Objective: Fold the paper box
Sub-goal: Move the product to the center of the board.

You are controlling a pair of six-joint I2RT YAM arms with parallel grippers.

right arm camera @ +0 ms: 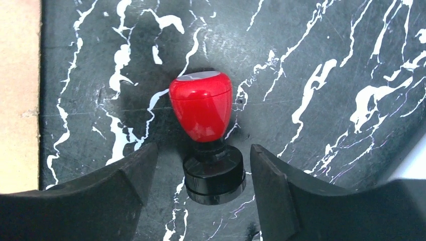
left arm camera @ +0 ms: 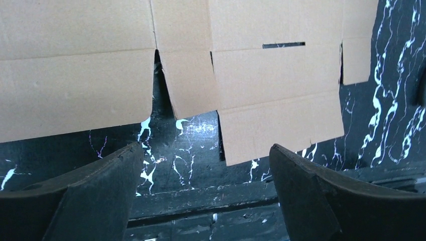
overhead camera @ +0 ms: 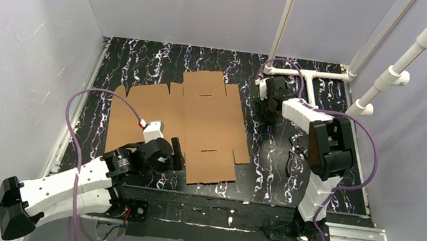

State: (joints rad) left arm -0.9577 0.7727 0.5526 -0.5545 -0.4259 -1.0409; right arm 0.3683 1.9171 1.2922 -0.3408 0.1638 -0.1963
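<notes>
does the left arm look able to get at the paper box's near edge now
Probably yes: the left gripper is open, facing the near flaps of the paper box, with only bare table between them.

Flat paper box [left arm camera: 271, 75] lies beyond spread jaws.
</notes>
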